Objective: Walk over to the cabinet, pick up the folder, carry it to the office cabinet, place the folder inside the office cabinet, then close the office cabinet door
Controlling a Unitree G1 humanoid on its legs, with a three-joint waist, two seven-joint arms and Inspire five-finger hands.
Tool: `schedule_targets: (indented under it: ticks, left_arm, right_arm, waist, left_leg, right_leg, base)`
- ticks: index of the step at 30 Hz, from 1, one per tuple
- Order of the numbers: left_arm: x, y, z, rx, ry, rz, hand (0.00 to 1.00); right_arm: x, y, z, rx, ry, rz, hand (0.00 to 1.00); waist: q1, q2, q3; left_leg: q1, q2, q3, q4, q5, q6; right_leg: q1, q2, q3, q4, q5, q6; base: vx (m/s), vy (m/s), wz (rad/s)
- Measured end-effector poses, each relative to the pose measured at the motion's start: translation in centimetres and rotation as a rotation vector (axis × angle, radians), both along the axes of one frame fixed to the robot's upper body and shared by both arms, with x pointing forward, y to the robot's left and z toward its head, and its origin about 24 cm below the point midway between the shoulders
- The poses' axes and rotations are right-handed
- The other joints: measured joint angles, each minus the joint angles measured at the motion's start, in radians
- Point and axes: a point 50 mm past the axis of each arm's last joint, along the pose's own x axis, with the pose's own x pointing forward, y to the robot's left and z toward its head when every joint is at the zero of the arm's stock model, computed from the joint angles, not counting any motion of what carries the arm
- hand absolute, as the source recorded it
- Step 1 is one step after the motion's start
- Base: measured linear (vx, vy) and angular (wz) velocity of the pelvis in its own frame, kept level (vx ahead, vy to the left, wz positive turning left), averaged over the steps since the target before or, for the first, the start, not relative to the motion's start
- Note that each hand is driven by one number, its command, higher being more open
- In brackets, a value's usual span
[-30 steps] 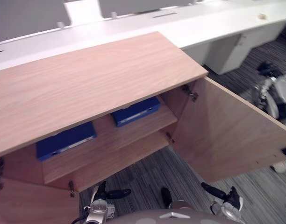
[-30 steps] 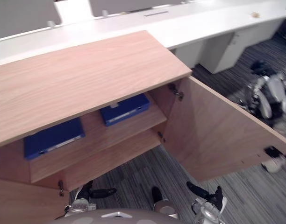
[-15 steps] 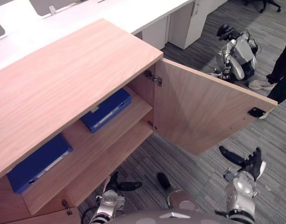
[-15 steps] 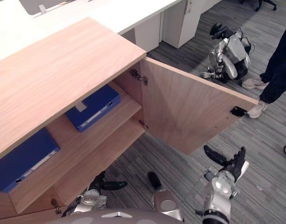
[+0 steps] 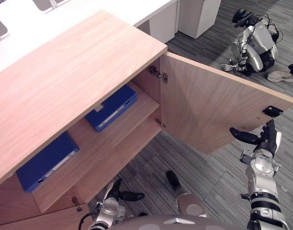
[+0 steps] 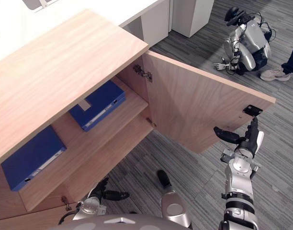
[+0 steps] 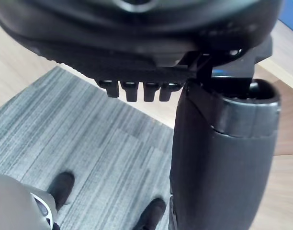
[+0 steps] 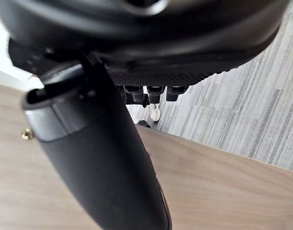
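The wooden office cabinet (image 5: 65, 81) stands open, its right door (image 5: 208, 110) swung wide towards me. Two blue folders lie flat on its upper shelf, one near the hinge side (image 5: 113, 108) and one further left (image 5: 46, 160). My right hand (image 5: 261, 141) is raised beside the door's free edge, just below the black latch (image 5: 272, 111), open and holding nothing. The right wrist view has the door's panel (image 8: 208, 191) close past the thumb (image 8: 98, 158). My left hand (image 5: 115, 194) hangs low in front of the cabinet's bottom, open and empty.
A long white desk (image 5: 22, 19) runs behind the cabinet. Another robot (image 5: 254, 43) sits on the grey carpet at the far right, with a person's shoe (image 5: 280, 75) beside it. Striped carpet (image 5: 208, 167) lies between me and the door.
My right hand has risen from low by my side up to the door's free edge. The whole picture has shifted, so the camera moved. The left hand stays low.
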Motion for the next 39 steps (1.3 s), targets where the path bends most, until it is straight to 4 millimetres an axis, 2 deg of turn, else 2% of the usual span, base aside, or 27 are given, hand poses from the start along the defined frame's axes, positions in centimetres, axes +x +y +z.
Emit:
schedule_targets:
  ticks: [5, 12, 15, 20, 25, 30, 34, 39]
  left_arm:
    - [-0.1, 0.4, 0.0, 0.020, 0.007, -0.035, 1.00]
    - [-0.1, 0.5, 0.0, 0.032, 0.014, -0.064, 1.00]
    - [-0.2, 0.5, -0.1, 0.032, 0.017, -0.064, 1.00]
    - [-0.6, 0.6, -0.2, 0.034, 0.037, -0.063, 1.00]
    - [-0.7, 0.6, -0.3, 0.053, 0.051, -0.092, 1.00]
    - [-0.8, 0.6, -0.4, 0.057, 0.067, -0.101, 1.00]
    - [-0.6, 0.6, -0.5, 0.072, 0.085, -0.136, 1.00]
    - [0.7, 1.3, -0.1, 0.105, 0.073, -0.203, 1.00]
  right_arm:
    - [0.5, 0.8, -0.4, -0.011, 0.029, 0.058, 1.00]
    - [0.4, 0.5, -0.3, -0.021, 0.044, 0.085, 1.00]
    - [-0.4, 0.5, -0.6, -0.044, 0.064, 0.094, 1.00]
    - [-2.6, 2.3, -1.6, -0.025, 0.066, 0.119, 1.00]
    - [-6.1, 5.2, -3.3, 0.023, 0.124, 0.192, 1.00]
    - [-10.2, 8.8, -5.0, 0.093, 0.220, 0.317, 1.00]
    - [-12.3, 11.1, -5.4, 0.152, 0.265, 0.410, 1.00]
    - [-13.2, 12.6, -5.9, 0.177, 0.337, 0.607, 1.00]
  waist:
    - [-0.002, 0.000, 0.000]
    - [-0.006, 0.000, -0.002]
    - [-0.007, 0.000, -0.003]
    - [-0.010, -0.008, -0.011]
    - [-0.013, -0.036, -0.029]
    - [-0.022, -0.085, -0.052]
    - [-0.030, -0.107, -0.050]
    - [-0.028, -0.138, -0.041]
  left_leg:
    - [0.000, 0.000, -0.009, 0.004, 0.000, 0.000]
    - [0.000, 0.000, -0.033, 0.005, 0.000, 0.000]
    - [0.000, 0.002, -0.052, 0.005, 0.000, 0.000]
    - [0.002, 0.005, -0.057, 0.005, 0.000, 0.000]
    - [0.002, 0.008, -0.060, 0.008, 0.000, 0.000]
    - [0.002, 0.013, -0.067, 0.013, 0.000, 0.000]
    - [0.004, 0.016, -0.080, 0.022, -0.002, -0.002]
    - [-0.007, 0.021, -0.091, 0.039, -0.002, -0.003]
  right_leg:
    - [0.004, -0.003, -0.007, 0.000, 0.003, -0.003]
    - [0.008, -0.012, -0.044, -0.001, -0.004, -0.006]
    - [0.015, -0.013, -0.057, -0.001, -0.004, -0.006]
    - [0.018, -0.010, -0.060, -0.001, -0.003, -0.005]
    - [0.021, -0.009, -0.061, -0.001, -0.004, -0.006]
    - [0.025, -0.012, -0.069, -0.001, 0.000, -0.014]
    - [0.033, -0.016, -0.084, -0.001, 0.004, -0.018]
    - [0.033, -0.017, -0.096, 0.000, 0.015, -0.027]
  base:
    - [0.01, 0.003, 0.04]
    - [0.00, 0.002, 0.05]
    - [0.02, 0.001, 0.10]
    - [0.00, 0.000, 0.02]
    - [0.00, 0.000, 0.00]
    - [0.00, 0.000, 0.00]
    - [-0.01, -0.001, 0.04]
    - [-0.03, -0.005, 0.04]
